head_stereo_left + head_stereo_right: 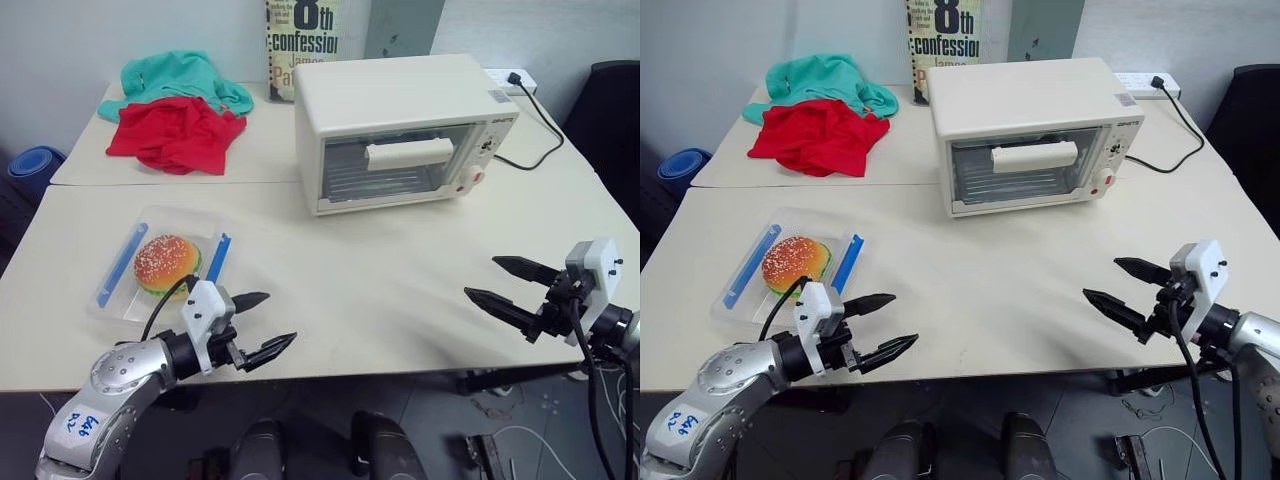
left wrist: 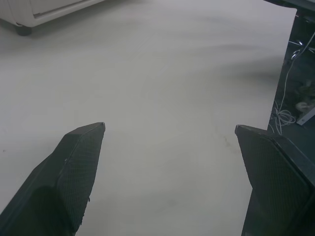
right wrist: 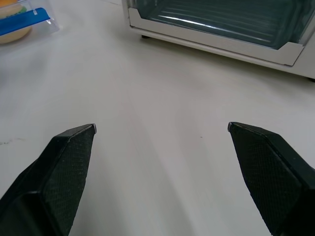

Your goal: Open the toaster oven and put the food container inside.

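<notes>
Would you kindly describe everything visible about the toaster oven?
The toaster oven is a boxy cream-white appliance, apparently painted metal, standing upright on the table toward its far side. Its glass door is shut, with a wide cream bar handle and knobs beside it. A black power cord runs behind it. Nothing grips it.

Closed toaster oven [image 1: 400,125] behind; food container [image 1: 165,265] front-left.

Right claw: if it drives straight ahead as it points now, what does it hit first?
Likely the toaster oven, low at its closed glass door; the right claw is open, with bare table between. Depth is uncertain.
</notes>
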Robot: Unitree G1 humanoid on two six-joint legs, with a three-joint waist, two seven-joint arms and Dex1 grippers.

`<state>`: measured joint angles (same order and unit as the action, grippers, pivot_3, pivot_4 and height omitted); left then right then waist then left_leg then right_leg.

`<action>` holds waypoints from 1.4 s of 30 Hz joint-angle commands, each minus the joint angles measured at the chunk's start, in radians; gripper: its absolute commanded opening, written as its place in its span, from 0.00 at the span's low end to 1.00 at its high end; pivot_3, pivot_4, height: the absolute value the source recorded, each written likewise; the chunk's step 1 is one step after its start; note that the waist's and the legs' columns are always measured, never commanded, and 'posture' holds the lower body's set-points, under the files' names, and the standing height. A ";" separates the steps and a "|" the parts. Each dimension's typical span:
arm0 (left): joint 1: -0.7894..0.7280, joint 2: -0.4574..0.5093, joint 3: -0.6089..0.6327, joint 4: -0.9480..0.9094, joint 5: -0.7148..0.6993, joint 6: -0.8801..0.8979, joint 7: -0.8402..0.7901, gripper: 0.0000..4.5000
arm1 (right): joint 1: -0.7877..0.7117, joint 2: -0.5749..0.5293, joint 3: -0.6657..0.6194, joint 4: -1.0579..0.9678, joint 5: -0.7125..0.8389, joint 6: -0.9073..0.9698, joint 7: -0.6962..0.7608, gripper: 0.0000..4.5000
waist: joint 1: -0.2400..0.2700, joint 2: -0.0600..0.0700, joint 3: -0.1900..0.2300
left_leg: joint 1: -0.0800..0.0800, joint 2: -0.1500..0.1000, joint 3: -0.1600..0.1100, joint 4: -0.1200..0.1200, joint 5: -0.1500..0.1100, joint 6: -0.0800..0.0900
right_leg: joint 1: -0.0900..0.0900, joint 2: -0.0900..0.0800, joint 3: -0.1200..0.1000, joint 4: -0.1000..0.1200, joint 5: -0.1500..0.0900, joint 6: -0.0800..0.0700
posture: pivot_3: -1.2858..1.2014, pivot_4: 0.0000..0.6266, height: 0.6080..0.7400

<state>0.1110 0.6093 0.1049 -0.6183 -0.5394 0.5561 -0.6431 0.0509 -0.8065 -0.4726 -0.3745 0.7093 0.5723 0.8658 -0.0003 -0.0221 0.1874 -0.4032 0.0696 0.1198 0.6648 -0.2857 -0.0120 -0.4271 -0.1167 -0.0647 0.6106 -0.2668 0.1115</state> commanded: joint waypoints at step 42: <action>-0.698 0.161 0.031 0.178 -0.283 0.186 -0.061 1.00 | -0.904 0.198 0.335 0.734 -0.285 -0.172 -0.026 1.00 | -0.005 0.001 0.000 | -0.002 0.000 0.003 -0.001 0.004 -0.006 | -0.002 0.001 0.000 0.002 0.001 0.002 | 0.52 0.24 1.00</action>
<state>-0.5728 0.7662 0.1350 -0.4416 -0.8459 0.7659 -0.7015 -0.8432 -0.6047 -0.1246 0.4118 0.4098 0.4175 0.8134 -0.0056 -0.0216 0.1873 -0.4051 0.0695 0.1225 0.6641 -0.2815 -0.0184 -0.4288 -0.1157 -0.0643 0.6127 -0.2659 0.1130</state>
